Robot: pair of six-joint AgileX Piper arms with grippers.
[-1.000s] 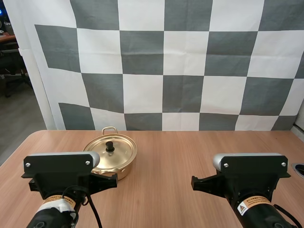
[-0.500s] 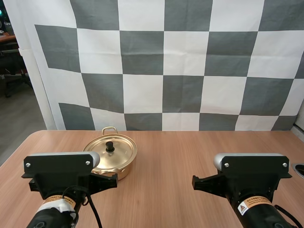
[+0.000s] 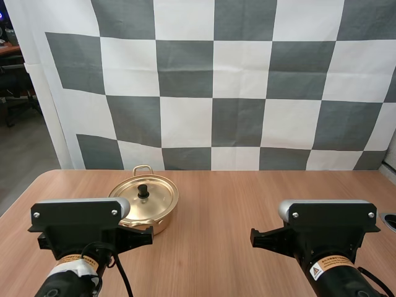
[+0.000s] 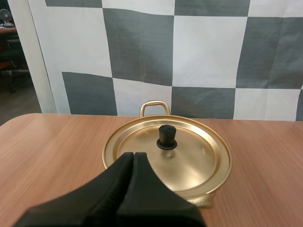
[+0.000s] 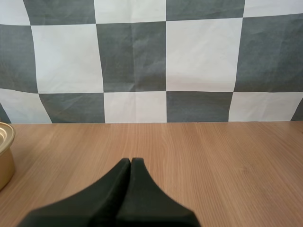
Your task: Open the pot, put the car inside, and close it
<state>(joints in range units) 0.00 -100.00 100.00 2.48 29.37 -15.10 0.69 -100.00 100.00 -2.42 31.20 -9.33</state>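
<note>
Item: round gold metal pot [image 3: 164, 219], lid [image 4: 189, 165] seated, small black knob [image 4: 166, 137], on wooden table [image 3: 235, 204] ahead of your left gripper [image 4: 134, 158]. Left and right gripper [image 5: 130, 163]: clenched, empty. Hazard: small knob may slip your pinch; an off-centre approach shoves the pot.

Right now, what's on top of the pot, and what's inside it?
A gold lid with a black knob sits closed on the pot. The lid covers the inside, so its contents cannot be seen.
</note>
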